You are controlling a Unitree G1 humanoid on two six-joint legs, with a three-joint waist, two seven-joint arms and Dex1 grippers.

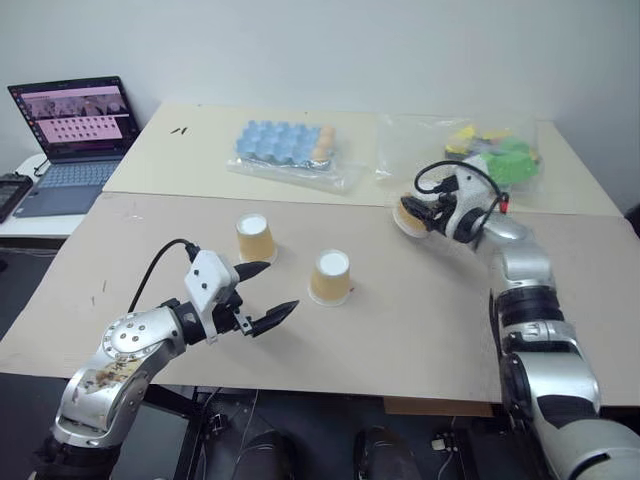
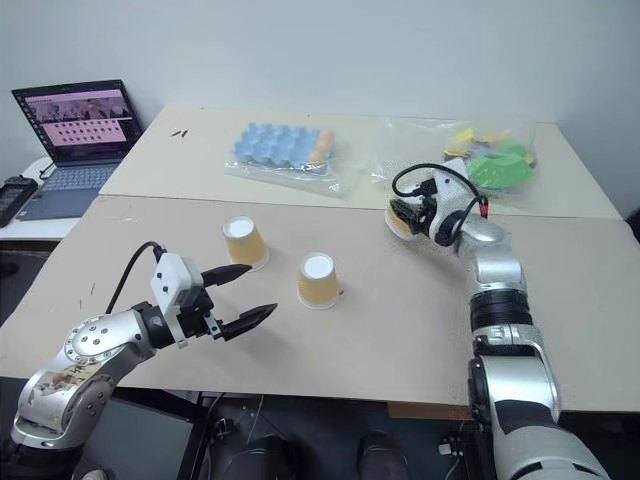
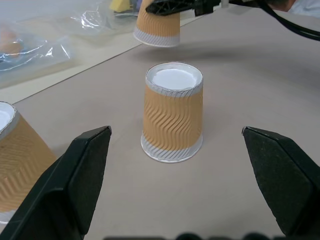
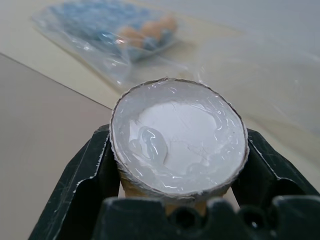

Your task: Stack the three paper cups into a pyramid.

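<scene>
Now the right tool (image 2: 408,214) is clenched on the third cup (image 4: 178,145), gripping it by its sides and holding it clear of the table (image 1: 420,330), off to the right of the other two and near a clear plastic bag of coloured items (image 1: 495,150). Those two cups, the left cup (image 1: 254,238) and the middle cup (image 1: 330,276), stand upside down on the table, near each other but with a clear gap between them. The left tool (image 1: 268,292) hovers just in front of them, its fingers spread wide and empty. The step in hand looks like carrying the top cup over; as I judge it, the base is not ready, so the two standing cups likely need nudging together before the held cup can be set across both white bases.
</scene>
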